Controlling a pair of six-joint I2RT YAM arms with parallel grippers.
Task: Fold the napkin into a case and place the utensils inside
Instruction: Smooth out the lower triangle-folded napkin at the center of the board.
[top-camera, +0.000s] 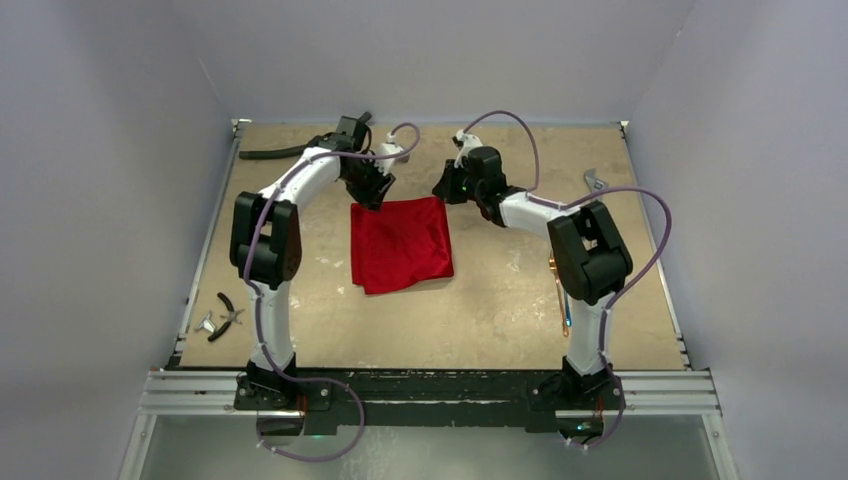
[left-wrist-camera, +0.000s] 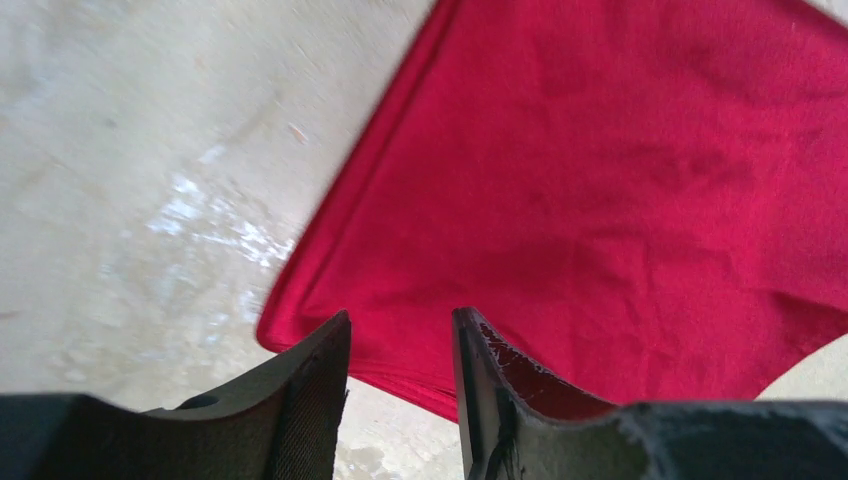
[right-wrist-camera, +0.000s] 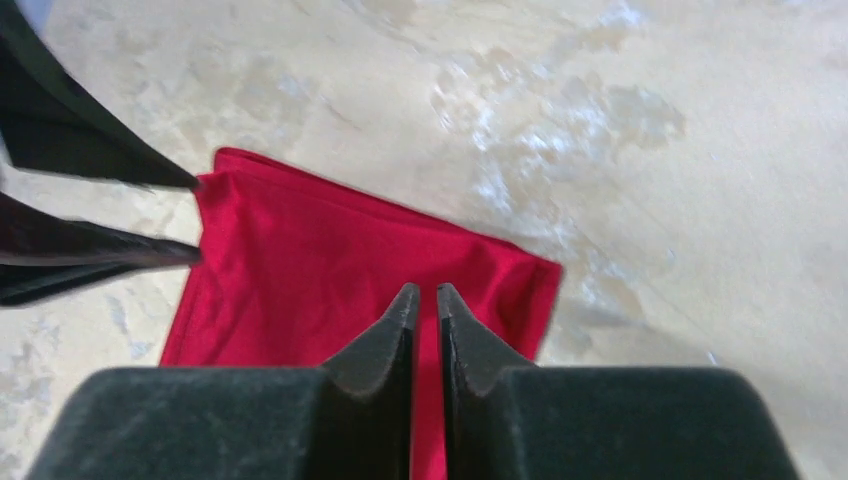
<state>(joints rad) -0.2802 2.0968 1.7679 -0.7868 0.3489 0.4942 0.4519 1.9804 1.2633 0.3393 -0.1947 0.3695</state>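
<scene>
The bright red, slightly shiny cloth napkin (top-camera: 400, 245) lies flat on the beige stone-look worktop (top-camera: 480, 320). It is folded over into a rough square and is not yet a long pouch. It lies between the two arms.

The left gripper (top-camera: 375, 192) is right at the far left corner of the napkin. In the left wrist view its two black fingers (left-wrist-camera: 310, 390) are spread apart, and nothing is between them. The napkin (left-wrist-camera: 600, 200) spreads out just past the tips of the left gripper (left-wrist-camera: 400, 320). Its near edge shows through the gap.

The right gripper (top-camera: 443, 190) is at the far right corner of the napkin. In the right wrist view its fingers (right-wrist-camera: 380, 350) are squeezed almost together, with only a thin slit between them. The tips sit over the napkin (right-wrist-camera: 330, 270). I cannot tell if any cloth is pinched. The same view shows the left gripper (right-wrist-camera: 197, 220) spread wide at the other corner.

The slim blue-gold metal utensils (top-camera: 565, 310) lie on the worktop, well apart from the right gripper, on its near side. The right arm hides part of them.

A grey metal wrench (top-camera: 594, 180) lies off to the right of the right gripper. A black curved hose (top-camera: 270, 154) lies to the left of the left gripper. Black pliers (top-camera: 228, 313) lie far off at the near left edge.
</scene>
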